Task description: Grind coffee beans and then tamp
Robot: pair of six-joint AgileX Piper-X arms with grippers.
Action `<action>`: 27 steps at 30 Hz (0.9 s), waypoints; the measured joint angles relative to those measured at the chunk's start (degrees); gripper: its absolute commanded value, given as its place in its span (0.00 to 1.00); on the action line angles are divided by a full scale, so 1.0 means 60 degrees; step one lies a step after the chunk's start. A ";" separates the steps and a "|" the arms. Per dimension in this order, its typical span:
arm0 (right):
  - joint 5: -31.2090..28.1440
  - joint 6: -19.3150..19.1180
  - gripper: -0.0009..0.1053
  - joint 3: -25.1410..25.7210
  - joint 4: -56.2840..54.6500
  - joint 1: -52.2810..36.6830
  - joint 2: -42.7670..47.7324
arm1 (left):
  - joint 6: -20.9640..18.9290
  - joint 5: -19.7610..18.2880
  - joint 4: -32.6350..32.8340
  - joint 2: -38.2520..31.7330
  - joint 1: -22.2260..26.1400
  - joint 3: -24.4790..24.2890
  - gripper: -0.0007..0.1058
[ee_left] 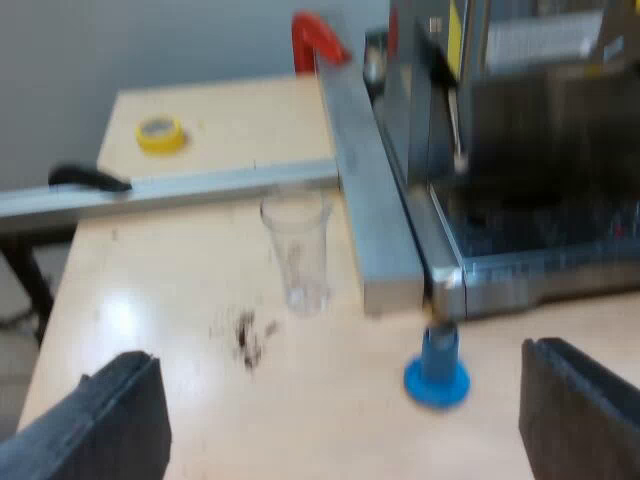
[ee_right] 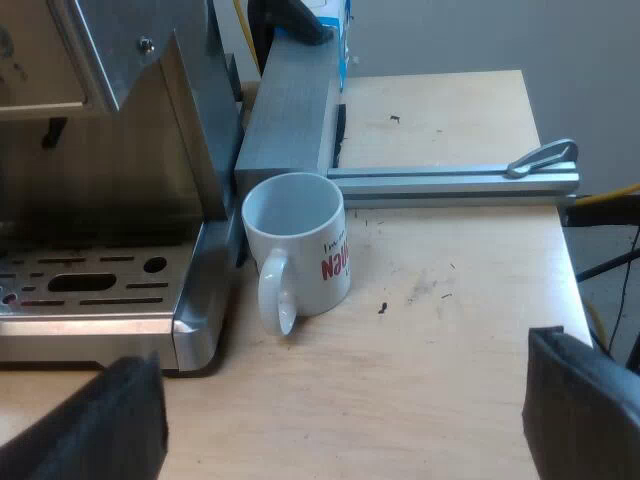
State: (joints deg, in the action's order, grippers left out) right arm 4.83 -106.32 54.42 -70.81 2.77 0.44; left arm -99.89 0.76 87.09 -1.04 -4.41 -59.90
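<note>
A blue tamper stands upright on the wooden table, close to the corner of the espresso machine. A clear measuring glass stands beside the metal beam. My left gripper is open, with its black fingers wide apart and the tamper just ahead between them. A white mug with red lettering stands by the machine's drip tray. My right gripper is open too, short of the mug, holding nothing.
Metal beams run across the table beside the machine. A roll of yellow tape and a red clamp lie farther off. Coffee grounds are scattered near the glass. The table's edge is near the right gripper.
</note>
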 measured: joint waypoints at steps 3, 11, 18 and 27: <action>0.0016 0.0067 0.71 -0.0069 -0.0178 0.0034 0.0012 | 0.0159 0.0018 0.0193 0.0000 0.0000 -0.0107 0.69; 0.0016 0.0066 0.71 -0.0749 0.1481 0.0029 0.0012 | 0.0652 0.0047 -0.0628 0.0000 0.0000 0.0373 0.69; 0.0016 0.0079 0.71 -0.1863 0.2426 0.0029 0.0012 | 0.0675 0.0047 -0.2927 0.0014 0.0000 0.1835 0.69; 0.0016 0.0079 0.71 -0.3074 0.2408 0.0029 -0.0006 | 0.0698 0.0047 -0.4668 0.0045 0.0000 0.4000 0.69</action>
State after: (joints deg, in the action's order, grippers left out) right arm 4.93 -105.85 35.98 -56.37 2.94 0.41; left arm -95.70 1.04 59.08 -0.77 -4.41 -35.90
